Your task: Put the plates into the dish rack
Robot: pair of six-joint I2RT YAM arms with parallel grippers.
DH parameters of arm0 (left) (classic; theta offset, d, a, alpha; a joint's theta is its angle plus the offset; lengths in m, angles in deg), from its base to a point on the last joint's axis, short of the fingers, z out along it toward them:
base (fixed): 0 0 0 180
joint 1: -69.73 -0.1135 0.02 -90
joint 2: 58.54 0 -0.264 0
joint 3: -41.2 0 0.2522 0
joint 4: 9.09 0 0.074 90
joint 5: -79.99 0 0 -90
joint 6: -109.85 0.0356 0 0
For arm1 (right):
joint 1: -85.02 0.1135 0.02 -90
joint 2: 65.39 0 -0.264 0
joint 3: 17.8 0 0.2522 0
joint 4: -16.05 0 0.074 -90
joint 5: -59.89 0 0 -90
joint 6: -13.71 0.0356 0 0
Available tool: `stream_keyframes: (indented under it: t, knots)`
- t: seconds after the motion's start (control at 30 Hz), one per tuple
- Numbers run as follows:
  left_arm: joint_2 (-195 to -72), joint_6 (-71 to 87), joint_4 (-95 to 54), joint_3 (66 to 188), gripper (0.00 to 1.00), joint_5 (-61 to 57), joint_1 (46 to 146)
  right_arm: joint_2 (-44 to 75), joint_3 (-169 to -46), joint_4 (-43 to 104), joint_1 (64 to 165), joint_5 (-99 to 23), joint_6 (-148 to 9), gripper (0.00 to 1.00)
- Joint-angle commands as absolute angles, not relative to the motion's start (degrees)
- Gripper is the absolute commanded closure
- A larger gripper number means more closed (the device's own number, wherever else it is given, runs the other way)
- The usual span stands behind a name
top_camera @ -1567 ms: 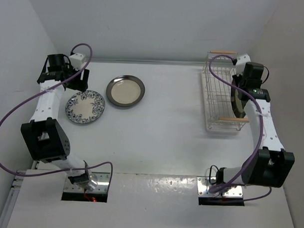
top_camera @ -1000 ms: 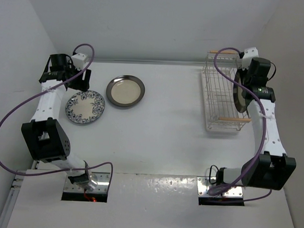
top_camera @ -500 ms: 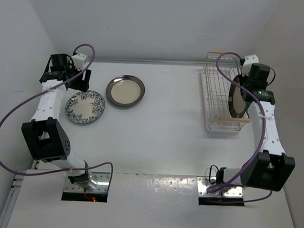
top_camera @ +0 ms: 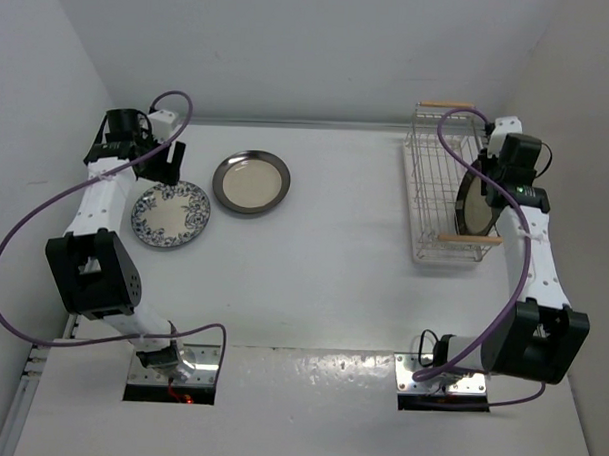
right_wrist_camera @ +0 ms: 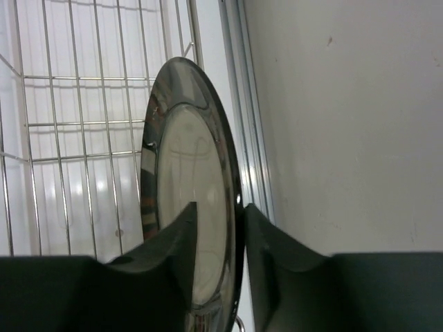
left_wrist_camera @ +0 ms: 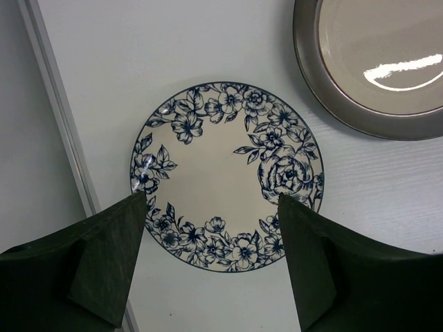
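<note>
White wire dish rack [top_camera: 433, 172] at far right, with a shiny dark-rimmed plate [right_wrist_camera: 173, 173] standing on edge in its right side, let go by the right gripper [right_wrist_camera: 220, 214], fingers opening around the rim. That thin grip could slip, or the plate could clip a wire (it leans slightly). At far left, the left gripper [left_wrist_camera: 211, 207] hangs wide open and empty above the floral plate [left_wrist_camera: 208, 152], beside another dark-rimmed plate [top_camera: 251, 181].

A white table [top_camera: 332, 289] bears floral plate [top_camera: 171, 214], grey-rimmed plate [top_camera: 251, 181], dish rack [top_camera: 425, 207].
</note>
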State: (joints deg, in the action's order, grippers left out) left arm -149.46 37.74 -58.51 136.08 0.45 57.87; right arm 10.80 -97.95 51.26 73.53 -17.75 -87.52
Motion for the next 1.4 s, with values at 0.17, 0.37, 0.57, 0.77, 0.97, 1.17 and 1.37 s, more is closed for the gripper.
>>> stream_keyframes:
  t: [0.17, 0.37, 0.57, 0.77, 0.97, 1.17, 1.37]
  knots:
    - [-154.6, 34.6, -59.2, 138.8, 0.11, -1.6, 54.5, 10.6, -98.3, 47.3, 73.2, -17.3, -85.8, 0.55]
    - [-160.6, 32.6, -62.7, 141.8, 0.11, -1.6, 49.5, 10.8, -101.6, 47.8, 73.2, -18.8, -84.9, 0.24]
    - [-167.3, 32.0, -64.2, 142.3, 0.11, -1.0, 44.5, 11.0, -104.9, 49.0, 74.2, -19.1, -85.8, 0.10]
    - [-176.6, 31.5, -65.4, 146.3, 0.14, 3.3, 39.9, 8.7, -105.7, 49.1, 80.5, -18.7, -89.8, 0.07]
    - [-181.1, 34.3, -68.8, 147.9, 0.26, 11.0, 39.1, 6.8, -105.9, 48.3, 87.7, -16.4, -89.2, 0.04]
    - [-187.5, 37.2, -72.8, 148.7, 0.64, 14.1, 37.9, 5.2, -106.3, 49.7, 92.8, -16.8, -84.9, 0.04]
    - [-190.1, 41.2, -76.7, 150.3, 1.00, 17.8, 36.4, 2.6, -101.4, 47.6, 98.1, -16.1, -84.0, 0.04]
